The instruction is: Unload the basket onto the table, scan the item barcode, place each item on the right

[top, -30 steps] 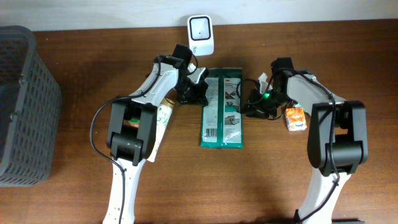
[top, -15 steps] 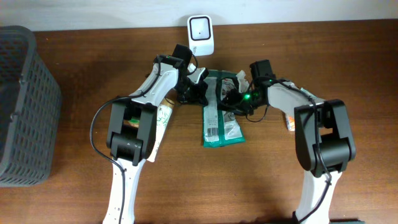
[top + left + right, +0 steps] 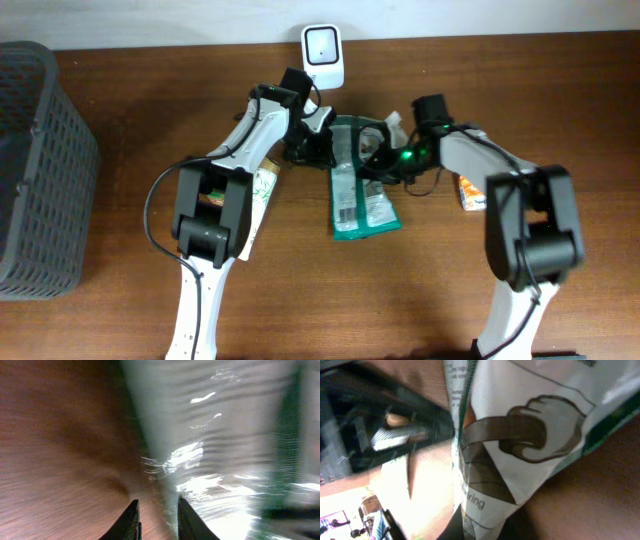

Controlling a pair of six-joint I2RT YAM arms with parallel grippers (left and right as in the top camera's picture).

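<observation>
Shows the green-and-white packet (image 3: pixel 362 190) on the wooden table (image 3: pixel 120 320) between the two arms, printed face up, barcode (image 3: pixel 343 212) near its left edge, far end creased and lifted. Has the right gripper (image 3: pixel 380 160) clamped shut on the packet's far right part, the printed hand drawing close before the wrist camera. Finds the left gripper (image 3: pixel 157 521) at the packet's far left edge, fingertips a narrow gap apart; cannot tell whether film sits between. Places the white scanner (image 3: pixel 324 45) just beyond the packet's far end. Puts an orange carton (image 3: pixel 472 192) by the right arm, a pale squeeze tube (image 3: pixel 262 190) under the left arm, a dark basket (image 3: pixel 40 170) far left.
</observation>
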